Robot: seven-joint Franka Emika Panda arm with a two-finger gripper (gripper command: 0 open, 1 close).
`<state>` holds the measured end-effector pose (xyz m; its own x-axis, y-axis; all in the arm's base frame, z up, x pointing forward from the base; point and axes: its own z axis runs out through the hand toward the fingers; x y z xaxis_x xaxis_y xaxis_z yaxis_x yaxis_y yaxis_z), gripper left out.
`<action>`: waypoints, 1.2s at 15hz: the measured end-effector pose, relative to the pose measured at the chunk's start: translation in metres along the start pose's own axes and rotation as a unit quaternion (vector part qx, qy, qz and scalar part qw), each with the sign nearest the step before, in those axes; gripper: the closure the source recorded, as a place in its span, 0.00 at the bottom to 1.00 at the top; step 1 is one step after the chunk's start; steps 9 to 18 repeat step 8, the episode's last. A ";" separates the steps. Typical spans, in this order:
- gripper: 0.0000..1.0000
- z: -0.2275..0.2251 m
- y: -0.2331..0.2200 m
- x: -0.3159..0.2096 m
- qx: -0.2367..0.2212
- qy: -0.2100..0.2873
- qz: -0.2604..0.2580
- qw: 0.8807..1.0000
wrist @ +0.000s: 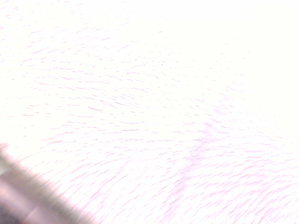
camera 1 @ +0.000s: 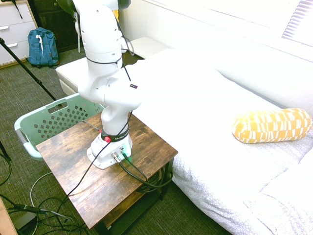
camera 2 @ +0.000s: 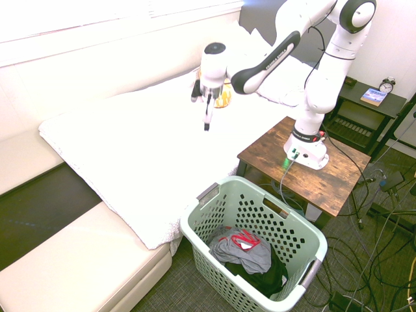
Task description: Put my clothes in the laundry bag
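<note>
The clothes (camera 2: 242,249), a grey-blue garment with red trim, lie crumpled inside the laundry bag (camera 2: 214,224), a pale mint-green holed basket on the floor beside the bed. Something dark lies under them. The same basket (camera 1: 29,128) shows behind the wooden table, its inside hidden. My gripper (camera 2: 207,121) hangs pointing down over the white bed (camera 2: 130,149), well away from the basket, and nothing shows in it. The wrist view is filled with bright white bedding (wrist: 149,93).
A yellow-and-white bolster pillow (camera 1: 272,125) lies on the bed, just behind the gripper in the second exterior view. The arm's wooden table (camera 1: 68,152) stands beside the bed. A blue backpack (camera 1: 42,46) leans by the drawers. A cream bench (camera 2: 78,260) adjoins the bed.
</note>
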<state>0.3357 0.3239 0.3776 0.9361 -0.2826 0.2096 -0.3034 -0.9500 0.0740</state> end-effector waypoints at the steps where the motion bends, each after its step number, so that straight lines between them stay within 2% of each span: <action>1: 0.00 -0.004 0.037 0.047 -0.001 0.009 0.029 1.000; 4: 0.00 -0.009 0.153 0.146 -0.004 0.015 0.105 0.994; 8: 0.00 0.018 0.257 0.187 0.008 -0.011 0.174 0.985; 18: 0.00 0.018 0.257 0.187 0.008 -0.011 0.174 0.985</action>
